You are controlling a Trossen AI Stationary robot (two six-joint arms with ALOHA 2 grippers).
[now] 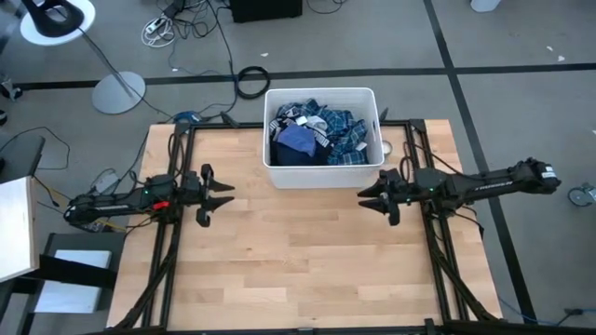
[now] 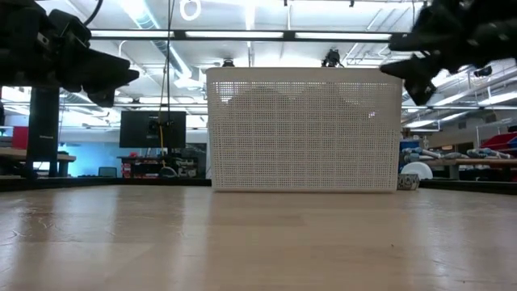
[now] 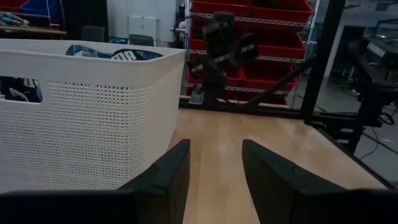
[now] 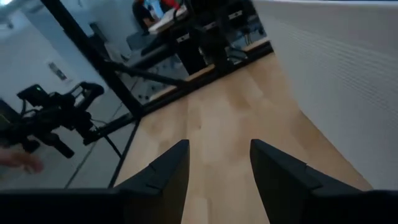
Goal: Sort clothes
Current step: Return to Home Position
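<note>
Two slim matte-black arms, left arm (image 1: 121,203) at frame left bore a red patch (image 1: 160,203), right arm (image 1: 489,183) showed white lettering (image 1: 495,184), left gripper (image 1: 229,194) and right gripper (image 1: 365,198) had dark wedge-shaped fingers (image 3: 163,177).

The clothes (image 1: 321,138) lie all together as one crumpled heap inside the white perforated bin (image 1: 321,175), which stands at the far middle of the worktop (image 1: 298,251). None lies loose on the wood. A blue-and-white plaid shirt (image 1: 348,138) fills the right side of the heap and folds along its far edge. A plain mid-blue piece (image 1: 296,140) sits on top at the left, bunched into a soft mound. A dark navy piece (image 1: 296,158) lies below it against the bin's near wall. Seen from the left wrist, a plaid fold rises just above the rim, and patterned fabric shows through the bin's handle opening.
</note>
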